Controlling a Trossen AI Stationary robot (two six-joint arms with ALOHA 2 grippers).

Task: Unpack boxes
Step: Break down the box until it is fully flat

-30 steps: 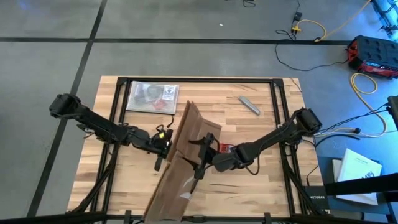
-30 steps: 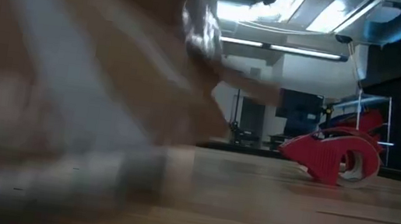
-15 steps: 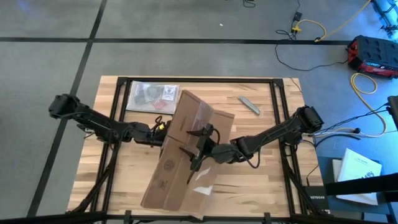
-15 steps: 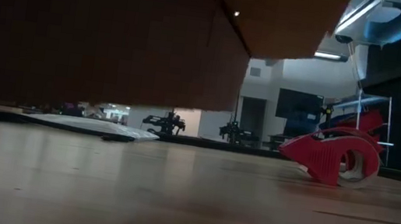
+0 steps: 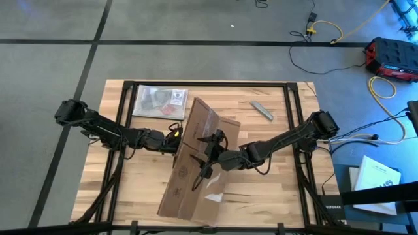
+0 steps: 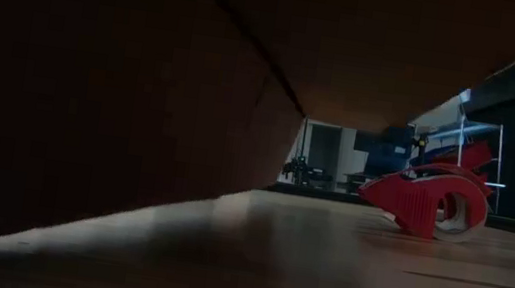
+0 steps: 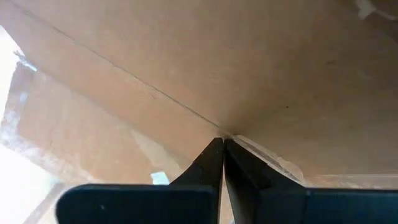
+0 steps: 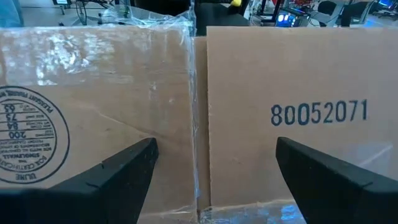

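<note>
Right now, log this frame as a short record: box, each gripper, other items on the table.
box: brown cardboard box, taped seam, lying at a slant across the table's middle
left gripper: shut, holding an edge on the box's left side
right gripper: open, above the box's top face; contact unclear
plastic bag: flat at the far left of the table
tape dispenser: red, standing on the table
small grey tool: far right

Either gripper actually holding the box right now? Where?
Yes, the left one. Left gripper is shut, holding an edge of the cardboard box. Right gripper is open over its taped top seam.
</note>
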